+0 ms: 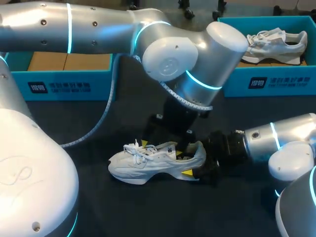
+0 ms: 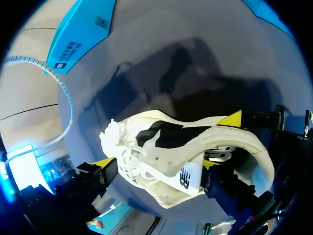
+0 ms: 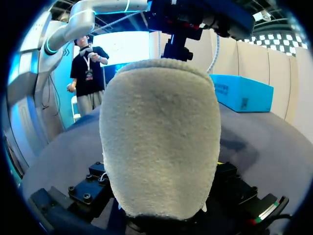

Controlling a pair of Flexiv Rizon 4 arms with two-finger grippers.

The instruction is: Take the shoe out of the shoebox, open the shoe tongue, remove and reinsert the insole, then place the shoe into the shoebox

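White shoe [image 1: 155,163] stands on its sole on the dark table [image 1: 123,212] — my right gripper [image 1: 190,165] clamps its heel from both sides. My left gripper [image 2: 156,163] hangs at the shoe's far side, near the laces — fingers apart, gripping nothing.

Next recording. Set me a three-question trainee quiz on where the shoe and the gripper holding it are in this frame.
1. True or false: the shoe in the right gripper rests inside a shoebox.
2. Multiple choice: the right gripper holds the shoe by its A) toe B) heel C) laces.
3. What lies in the far-right shoebox?
Key: 1 false, it is on the table; 2 B; 3 a second shoe.
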